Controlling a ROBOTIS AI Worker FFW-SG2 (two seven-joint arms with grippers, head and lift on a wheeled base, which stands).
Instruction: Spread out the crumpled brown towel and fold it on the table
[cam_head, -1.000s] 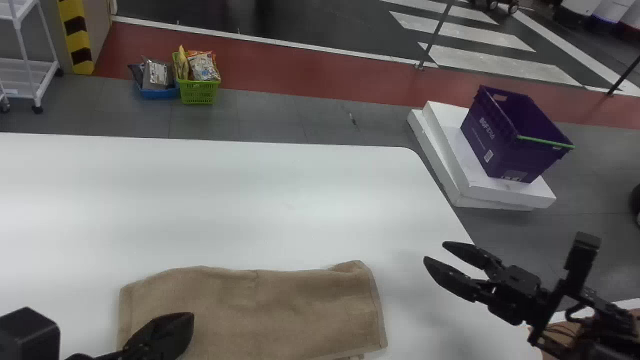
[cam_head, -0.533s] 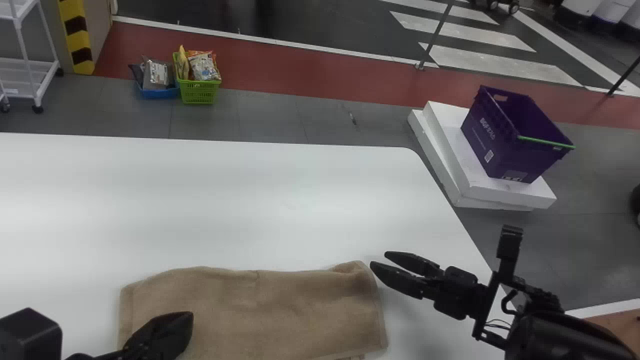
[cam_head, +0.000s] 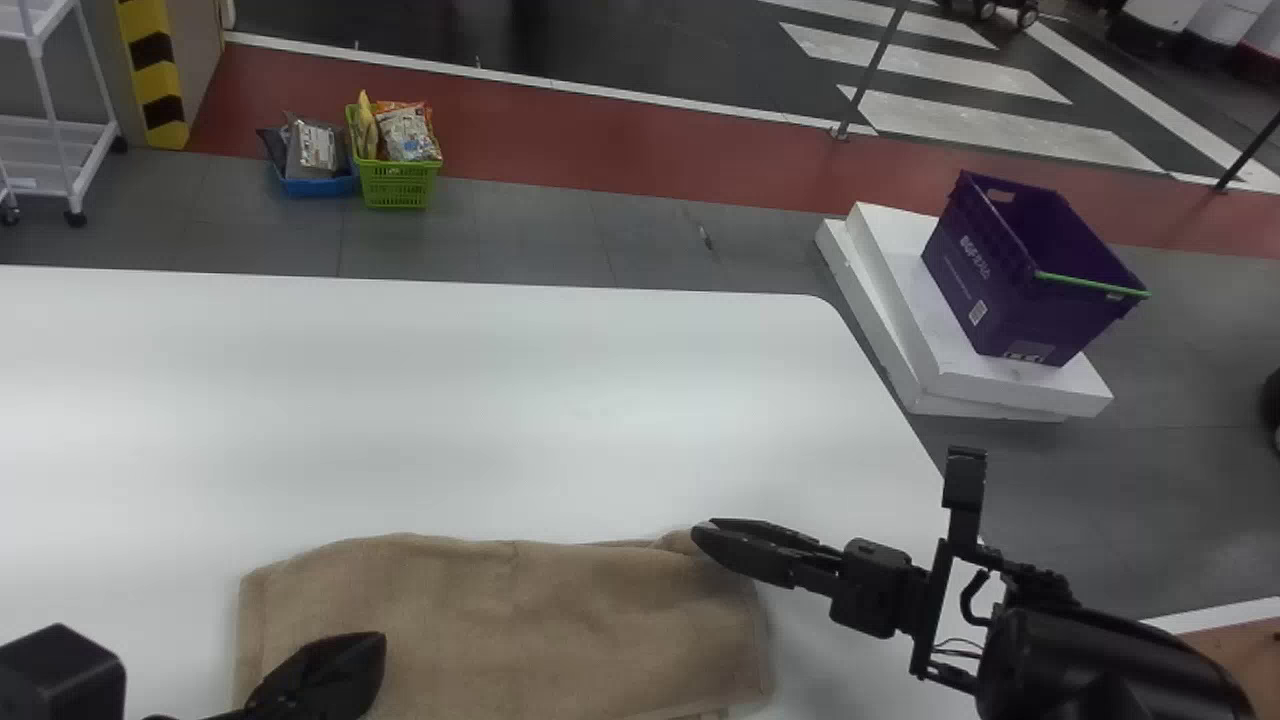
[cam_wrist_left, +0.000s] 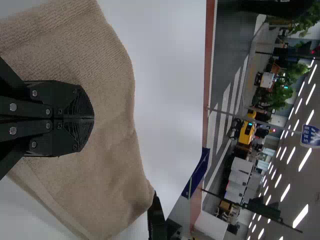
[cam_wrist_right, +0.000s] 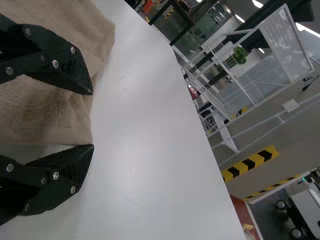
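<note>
Brown towel (cam_head: 520, 610), already spread and, I judge, partly folded, lying on the near part of the white worktop (cam_head: 480, 410), towards the right-hand side. A small raised lip of cloth shows at its far right corner, and a second layer peeks out at the near right.

What could go wrong starts at that corner. If I close my right claw (cam_head: 702, 526) too high or too shallow, it may nip only the top layer, or nothing, and the layers would slide apart. If I pull with one side unpinned, the whole cloth may skew or bunch, since it looks soft and loose.

The towel's long axis runs left to right across my front. Its far edge is gently wavy, and the short right-hand edge slants slightly outward as it comes towards me.

My right claw is at the far right corner, its two fingers apart, one over the cloth and the other just beyond the edge. My left claw (cam_head: 382, 642) is above the left part of the towel, its fingers pressed together. Farther out, past the worktop's right side, a purple crate (cam_head: 985, 280) sits on white slabs (cam_head: 900, 330).
</note>
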